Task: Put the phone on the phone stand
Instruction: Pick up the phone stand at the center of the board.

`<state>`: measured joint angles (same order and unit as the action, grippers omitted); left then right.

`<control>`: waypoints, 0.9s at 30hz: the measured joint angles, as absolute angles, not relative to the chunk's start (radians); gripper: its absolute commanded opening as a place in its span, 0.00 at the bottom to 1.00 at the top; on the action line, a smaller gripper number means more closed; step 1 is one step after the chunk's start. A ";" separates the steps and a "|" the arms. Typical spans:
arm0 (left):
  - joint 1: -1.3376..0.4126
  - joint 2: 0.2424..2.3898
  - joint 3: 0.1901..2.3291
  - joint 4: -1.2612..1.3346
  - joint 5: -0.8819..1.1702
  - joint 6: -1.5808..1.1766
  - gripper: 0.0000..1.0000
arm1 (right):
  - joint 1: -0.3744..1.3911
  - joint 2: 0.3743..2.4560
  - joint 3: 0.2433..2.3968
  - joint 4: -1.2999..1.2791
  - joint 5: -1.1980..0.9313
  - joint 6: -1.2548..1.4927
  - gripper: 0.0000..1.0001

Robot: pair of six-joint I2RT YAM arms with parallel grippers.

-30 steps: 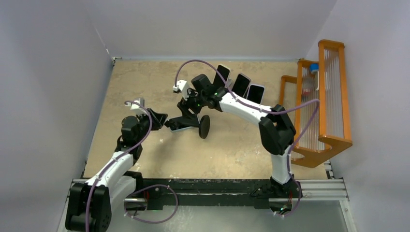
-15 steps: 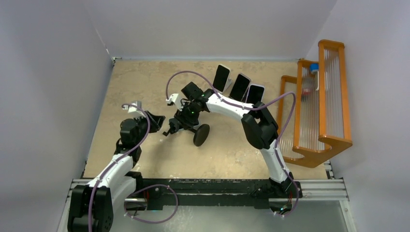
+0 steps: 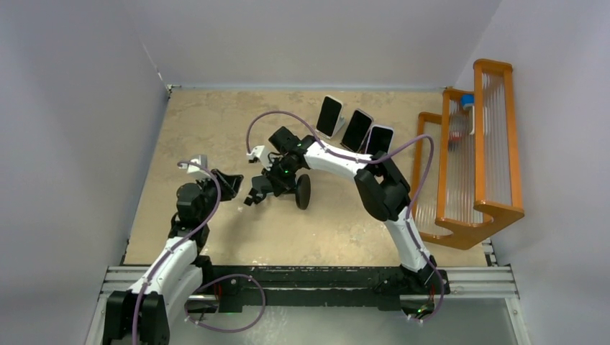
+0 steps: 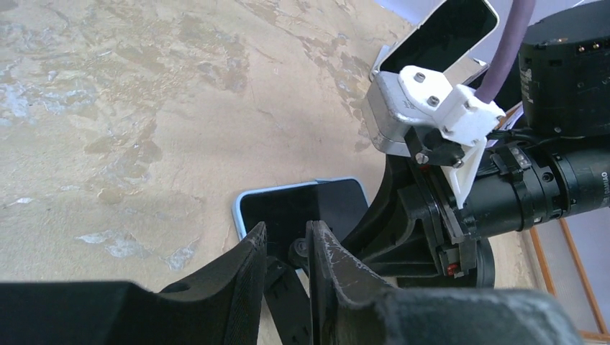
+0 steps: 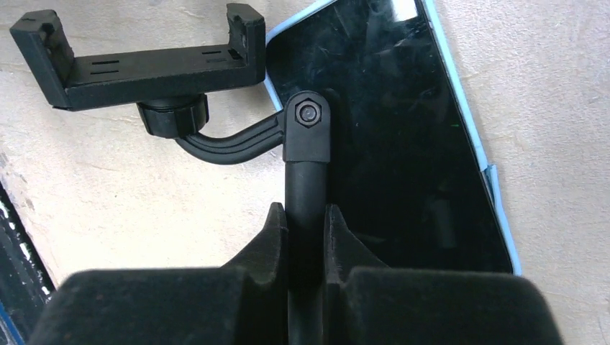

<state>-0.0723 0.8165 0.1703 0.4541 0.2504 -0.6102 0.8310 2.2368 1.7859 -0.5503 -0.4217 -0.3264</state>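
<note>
The phone, black-screened in a light-blue case, lies flat on the table; it also shows in the left wrist view. Over it lies the black phone stand, with its jointed arm, empty cradle and round base. My right gripper is shut on the stand's arm, just below the joint, near the table's middle. My left gripper hovers just left of the phone. Its jaws stand a narrow gap apart with nothing between them, and the cradle shows through that gap.
Three other phones stand propped at the back. An orange rack fills the right side. Grey walls close in the left, back and right. The nearest propped phone shows in the left wrist view.
My right gripper has closed on the stand's arm and shifted down and nearer. The stand's base moved with it. My left gripper drew back a little to the left.
</note>
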 measured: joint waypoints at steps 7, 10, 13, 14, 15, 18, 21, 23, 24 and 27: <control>-0.070 0.718 0.166 0.428 0.227 -0.611 0.25 | 0.829 2.054 1.537 -0.367 -0.415 -0.270 0.00; -0.068 0.703 0.167 0.429 0.229 -0.619 0.24 | 0.824 1.900 1.386 -0.225 -0.399 -0.221 0.00; -0.067 0.720 0.167 0.431 0.246 -0.630 0.23 | 0.823 1.697 1.228 -0.016 -0.361 -0.162 0.00; -0.067 0.734 0.168 0.436 0.258 -0.635 0.23 | 0.823 1.624 1.170 0.092 -0.345 -0.139 0.00; -0.067 0.747 0.170 0.443 0.267 -0.636 0.23 | 0.823 1.576 1.132 0.169 -0.331 -0.125 0.00; -0.067 0.818 0.186 0.485 0.311 -0.636 0.23 | 0.822 1.471 1.017 0.432 -0.301 -0.087 0.00; -0.067 0.929 0.219 0.555 0.373 -0.635 0.23 | 0.815 1.497 0.983 0.655 -0.289 -0.066 0.00; -0.067 0.986 0.239 0.594 0.405 -0.635 0.23 | 0.803 1.555 0.979 0.780 -0.298 -0.054 0.00; -0.067 1.010 0.250 0.614 0.417 -0.635 0.23 | 0.794 1.594 0.979 0.846 -0.310 -0.041 0.00; -0.067 1.061 0.277 0.670 0.446 -0.635 0.23 | 0.745 1.740 0.998 1.034 -0.370 0.022 0.00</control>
